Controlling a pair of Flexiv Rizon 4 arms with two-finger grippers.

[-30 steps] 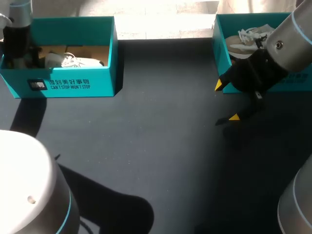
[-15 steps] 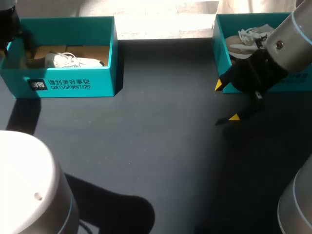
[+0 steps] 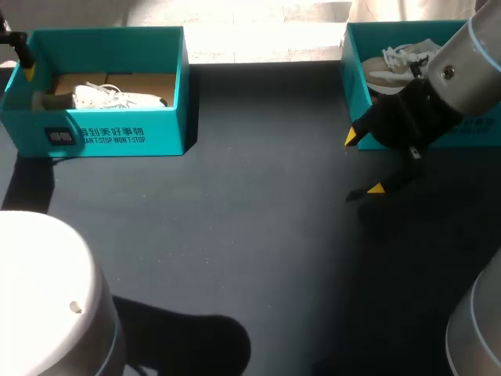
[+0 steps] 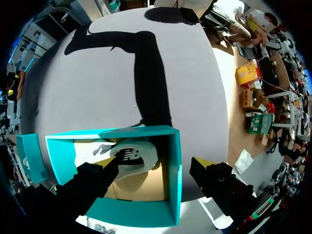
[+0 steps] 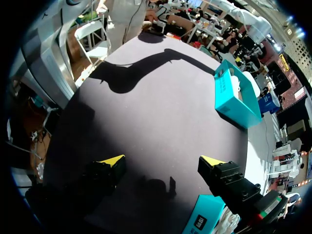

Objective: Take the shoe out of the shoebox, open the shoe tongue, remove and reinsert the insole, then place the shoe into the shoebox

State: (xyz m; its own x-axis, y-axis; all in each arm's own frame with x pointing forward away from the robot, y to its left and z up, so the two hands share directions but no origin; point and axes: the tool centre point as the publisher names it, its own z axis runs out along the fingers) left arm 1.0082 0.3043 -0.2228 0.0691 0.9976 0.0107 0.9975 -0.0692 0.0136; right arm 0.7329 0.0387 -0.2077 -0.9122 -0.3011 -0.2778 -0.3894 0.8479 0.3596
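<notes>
A white shoe [image 3: 109,98] lies inside the left teal shoebox [image 3: 117,137] at the back left, free of any grip. My left gripper [image 3: 23,56] is open above the box's left end. In the left wrist view that gripper [image 4: 156,166] straddles the box's end wall [image 4: 174,170], one finger over the shoe [image 4: 129,158] and the other outside the box. My right gripper [image 3: 364,162] is open with nothing in it, just in front of the right teal shoebox [image 3: 356,90], which holds another white shoe [image 3: 399,66]. In the right wrist view it [image 5: 162,161] stands open over bare table.
The dark table [image 3: 250,219] stretches between the two boxes. In the right wrist view the left shoebox [image 5: 236,100] is far ahead of the gripper, and a corner of the right shoebox [image 5: 202,219] is close under it.
My left gripper has lifted out of the left box toward its left end and opened wider, leaving the shoe inside. The right arm has not moved.
</notes>
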